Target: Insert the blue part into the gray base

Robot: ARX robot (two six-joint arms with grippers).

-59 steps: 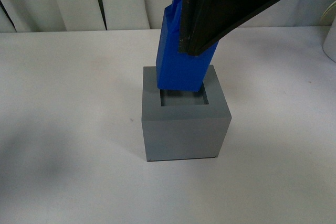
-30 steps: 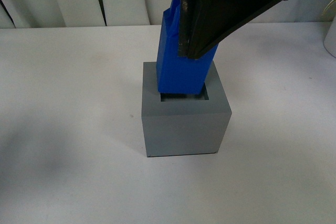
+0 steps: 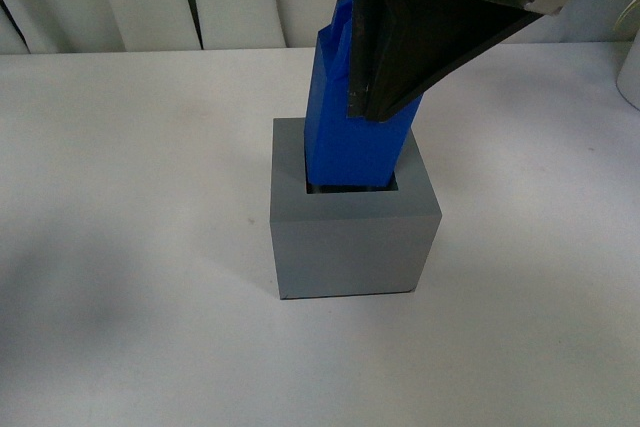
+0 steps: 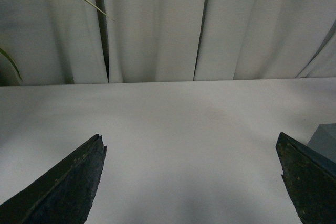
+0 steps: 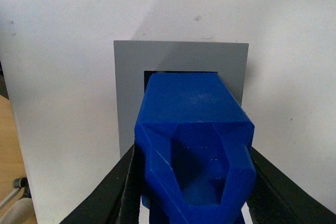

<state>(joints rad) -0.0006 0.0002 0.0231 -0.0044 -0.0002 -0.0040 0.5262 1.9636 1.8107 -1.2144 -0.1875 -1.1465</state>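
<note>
Right gripper [image 5: 193,149] was clenched on blue part [image 3: 340,147], whose long axis stood near upright, handle end up, lower end inside recess of gray base [image 3: 350,242]; left gripper [image 4: 190,137] gaped empty.

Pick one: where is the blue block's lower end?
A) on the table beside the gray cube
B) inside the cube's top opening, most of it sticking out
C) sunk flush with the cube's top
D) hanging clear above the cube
B: the blue block has its base inside the opening of the gray cube, the rest above.
</note>
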